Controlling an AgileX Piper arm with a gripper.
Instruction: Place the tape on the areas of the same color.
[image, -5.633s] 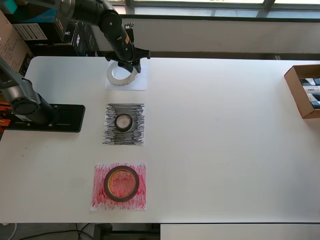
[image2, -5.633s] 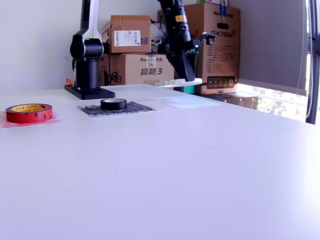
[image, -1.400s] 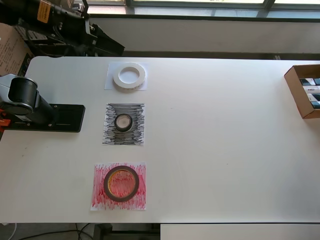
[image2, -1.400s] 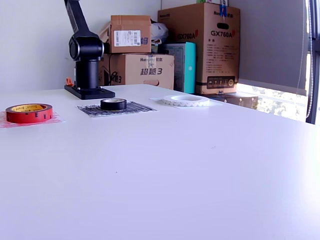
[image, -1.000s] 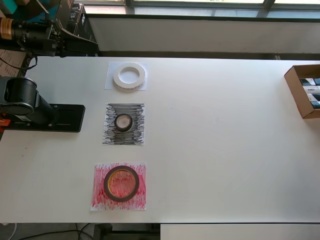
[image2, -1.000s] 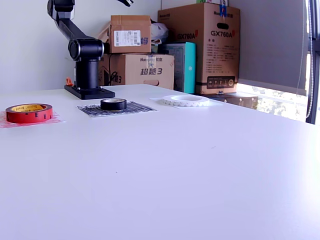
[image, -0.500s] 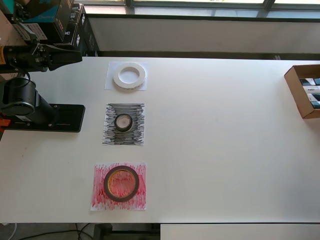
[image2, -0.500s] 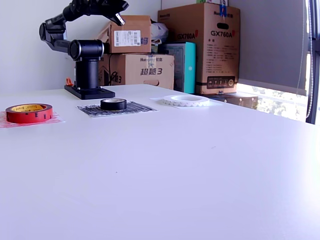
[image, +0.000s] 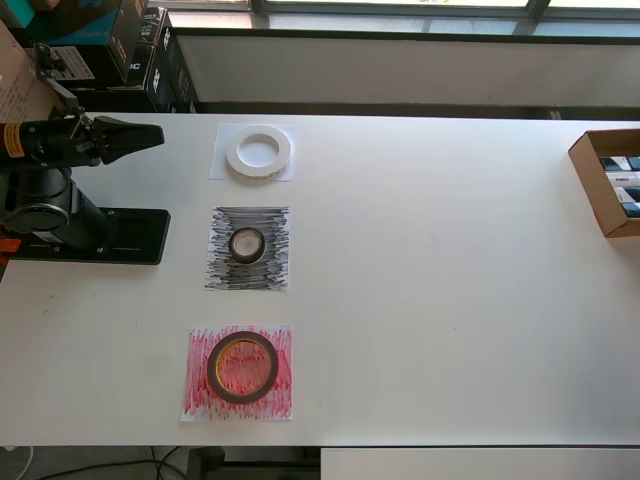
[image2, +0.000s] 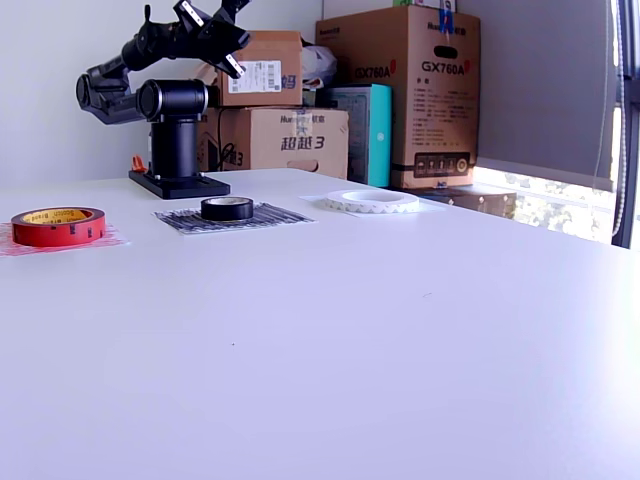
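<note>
Now that the arm has folded back over its base (image: 95, 235), the gripper (image: 150, 133) is far from all tapes and holds nothing; its fingers look nearly closed, though I cannot tell this for sure. Compared with some seconds ago, the white tape roll (image: 259, 152) is released and lies on the white sheet (image: 222, 170). The black tape roll (image: 247, 244) sits on the black sheet (image: 275, 270), the red tape roll (image: 242, 367) on the red sheet (image: 200, 400). I judge the task complete.
</note>
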